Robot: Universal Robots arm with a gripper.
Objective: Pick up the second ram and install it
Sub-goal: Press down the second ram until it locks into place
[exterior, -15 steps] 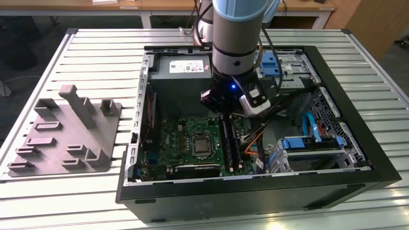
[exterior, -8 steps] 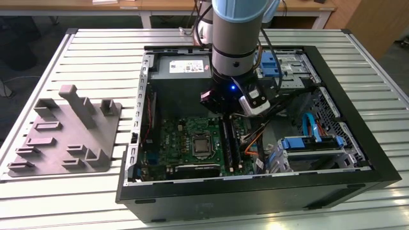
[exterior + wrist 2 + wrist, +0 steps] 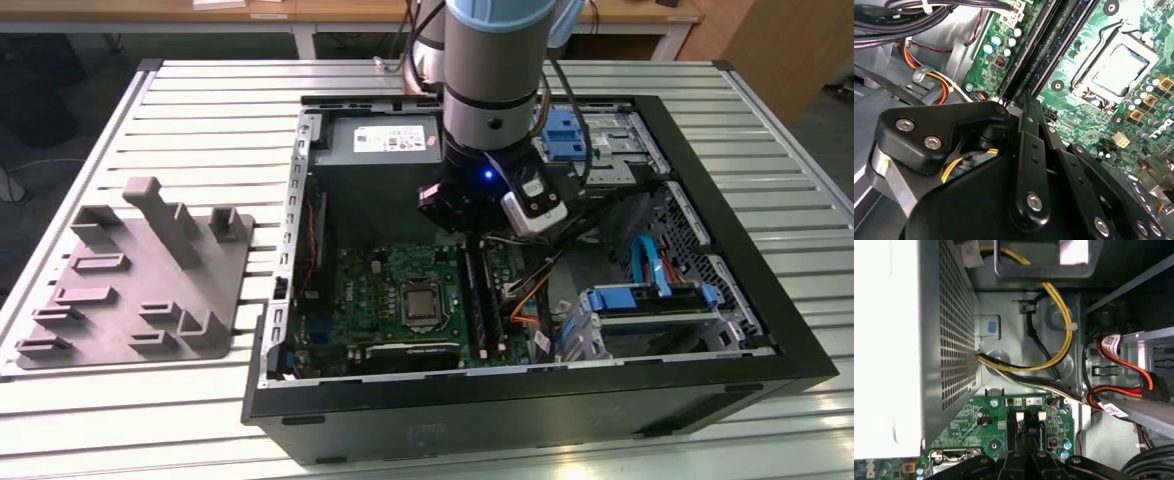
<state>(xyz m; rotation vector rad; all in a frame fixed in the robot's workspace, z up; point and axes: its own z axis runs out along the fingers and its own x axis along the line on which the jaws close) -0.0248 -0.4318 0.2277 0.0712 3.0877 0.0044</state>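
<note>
- In the exterior view the gripper (image 3: 470, 240) hung inside the open computer case (image 3: 747, 300), over the motherboard (image 3: 387, 300).
- The second wrist view showed its fingers (image 3: 1026, 107) together on the second ram (image 3: 1041, 42), seated in its slot beside the processor socket (image 3: 1116, 67).

Slatted pale metal table (image 3: 174, 100) up front. Wooden desks (image 3: 334, 12) behind, dark floor (image 3: 54, 90) btw.

One open computer case (image 3: 747, 330), one grey slotted plate (image 3: 134, 290), one motherboard (image 3: 387, 300), two blue drive brackets (image 3: 647, 298).
</note>
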